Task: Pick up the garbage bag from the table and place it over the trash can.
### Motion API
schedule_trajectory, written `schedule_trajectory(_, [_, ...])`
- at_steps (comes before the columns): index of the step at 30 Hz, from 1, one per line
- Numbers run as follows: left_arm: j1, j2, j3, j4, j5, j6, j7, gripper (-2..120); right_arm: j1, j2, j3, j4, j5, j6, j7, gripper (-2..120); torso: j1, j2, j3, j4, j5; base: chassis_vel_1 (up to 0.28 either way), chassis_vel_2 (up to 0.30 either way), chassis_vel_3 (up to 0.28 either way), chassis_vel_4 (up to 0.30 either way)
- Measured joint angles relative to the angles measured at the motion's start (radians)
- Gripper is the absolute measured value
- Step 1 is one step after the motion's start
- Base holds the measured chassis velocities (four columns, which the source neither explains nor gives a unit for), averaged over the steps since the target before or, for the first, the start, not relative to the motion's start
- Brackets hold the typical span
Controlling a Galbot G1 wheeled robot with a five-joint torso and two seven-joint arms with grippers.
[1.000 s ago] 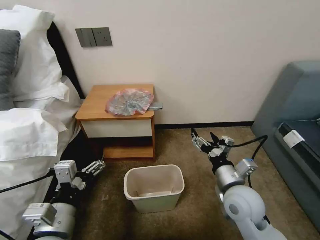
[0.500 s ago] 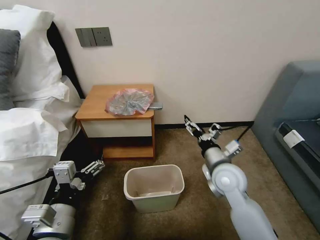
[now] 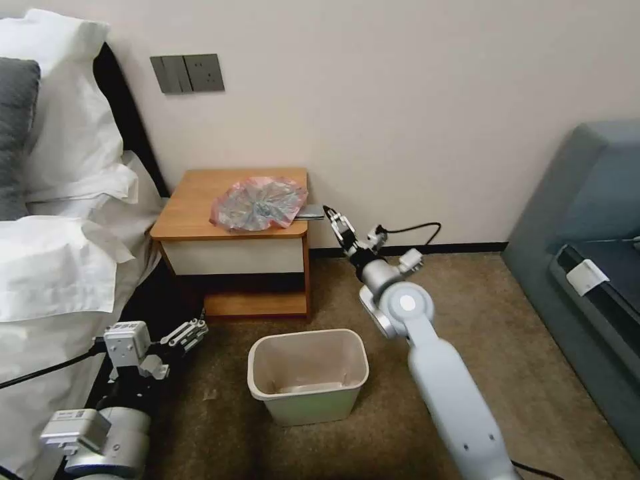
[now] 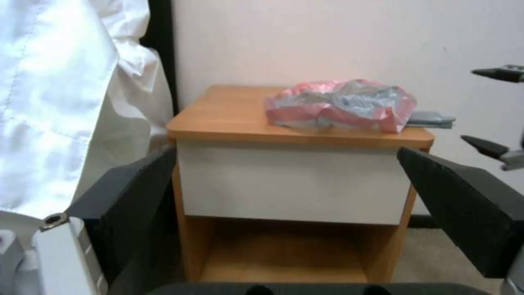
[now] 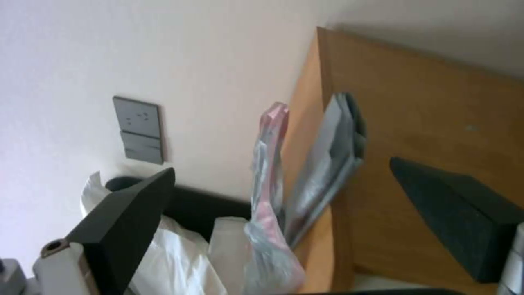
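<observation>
The right gripper (image 3: 335, 221) hangs just off the table's (image 3: 193, 207) right edge, fingers spread wide, holding nothing, near a folded grey item (image 3: 311, 213). The garbage bag (image 3: 259, 203) lies crumpled on the tabletop, grey with pink edging. The left gripper (image 3: 189, 335) waits low by the bed (image 3: 60, 267), fingers wide apart. The trash can (image 3: 308, 375) stands on the carpet.

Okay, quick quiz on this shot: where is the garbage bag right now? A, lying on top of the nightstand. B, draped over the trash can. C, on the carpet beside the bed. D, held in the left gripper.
A: the garbage bag lies crumpled on the table, while the trash can stands bare on the carpet and the open right gripper sits beside the table's edge.
</observation>
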Motion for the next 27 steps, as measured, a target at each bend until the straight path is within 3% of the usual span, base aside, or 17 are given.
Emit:
schedule_trajectory(18, [-0.002, -0.001, -0.002, 0.000, -0.002, -0.004, 0.000, 100, 0.097, 0.070, 0.012, -0.182, -0.045, 0.002, -0.038, 100, 0.000, 0.000, 0.000, -0.0002, 0.0000, 0.000, 0.000, 0.000, 0.000])
schedule_trajectory(27, [-0.002, 0.000, -0.002, 0.000, -0.004, -0.005, -0.002, 100, 0.119, 0.083, 0.016, -0.240, -0.076, 0.023, -0.049, 68, 0.000, 0.000, 0.000, -0.0001, 0.0001, 0.000, 0.000, 0.000, 0.000])
